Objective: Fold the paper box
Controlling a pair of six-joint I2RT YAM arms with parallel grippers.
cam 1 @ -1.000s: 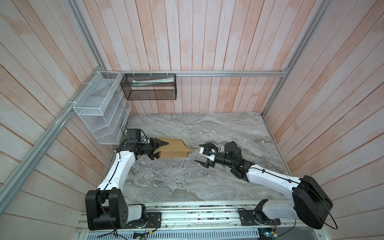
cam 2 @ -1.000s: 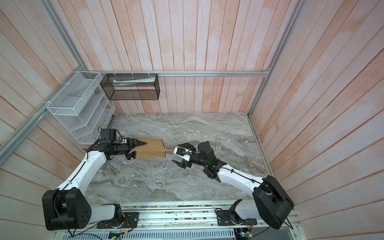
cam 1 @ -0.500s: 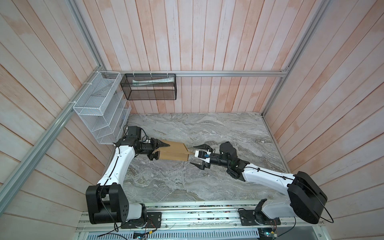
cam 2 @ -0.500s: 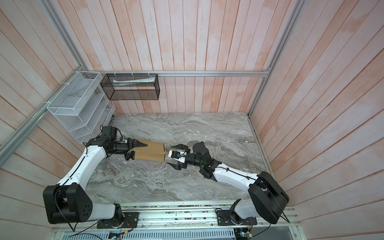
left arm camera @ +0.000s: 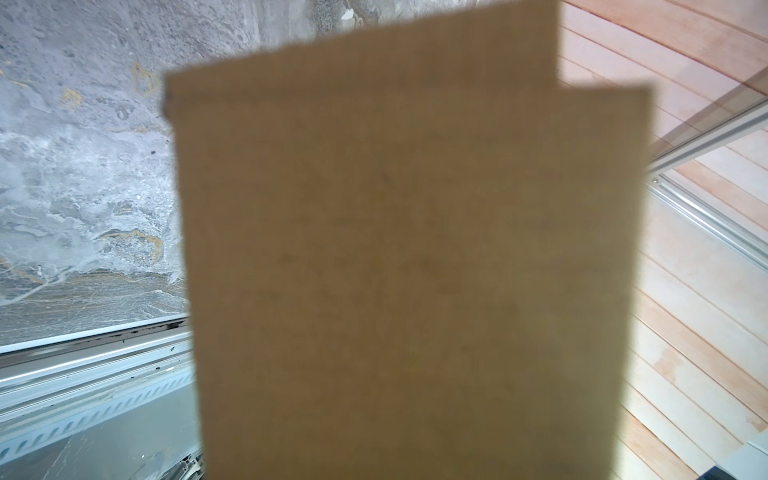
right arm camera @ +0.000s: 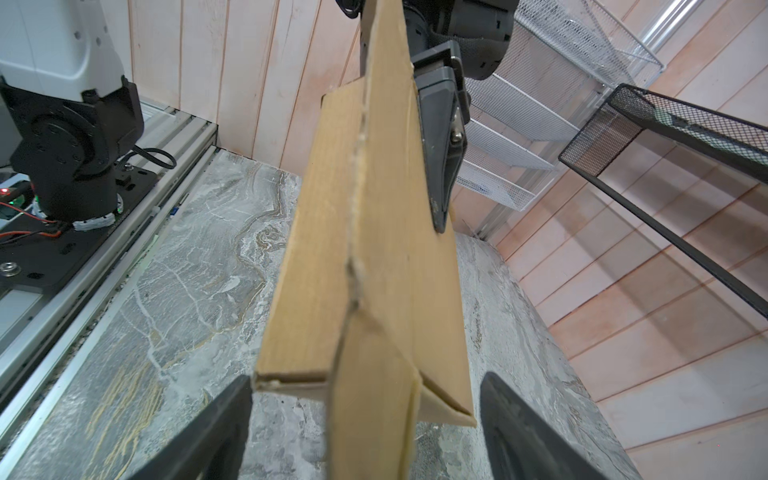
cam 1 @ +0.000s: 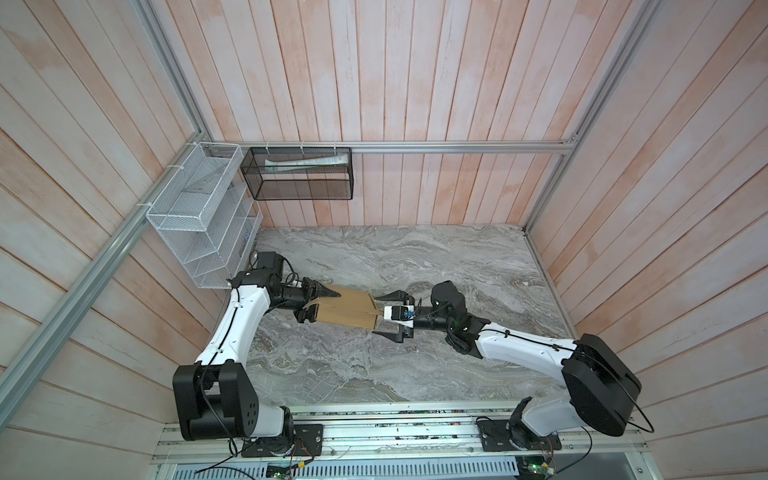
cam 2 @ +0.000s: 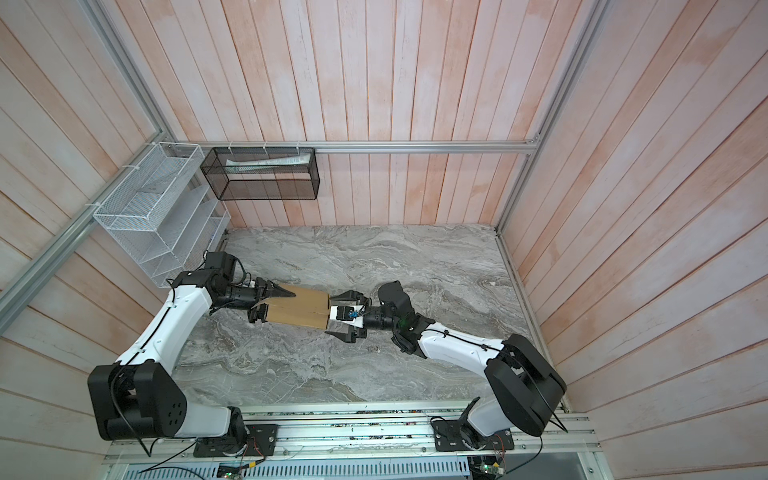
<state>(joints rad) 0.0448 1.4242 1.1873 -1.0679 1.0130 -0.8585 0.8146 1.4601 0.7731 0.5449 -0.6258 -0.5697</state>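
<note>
Two wire holders hang on the walls: a white wire rack (cam 1: 199,216) and, just beside it, a black mesh basket (cam 1: 299,174). Near the rack, the paper box (cam 1: 345,309) sits over the grey marble surface (cam 1: 395,374). The left end effector (cam 1: 320,309) is clamped on the box end nearer the rack. The right end effector (cam 1: 375,315), jaws spread wide, straddles the far end and grips nothing. The box is plain brown cardboard, long and narrow. A rough seam runs along its length and small flaps splay out at the far end. Its blurred panel blocks most of the left wrist view.
</note>
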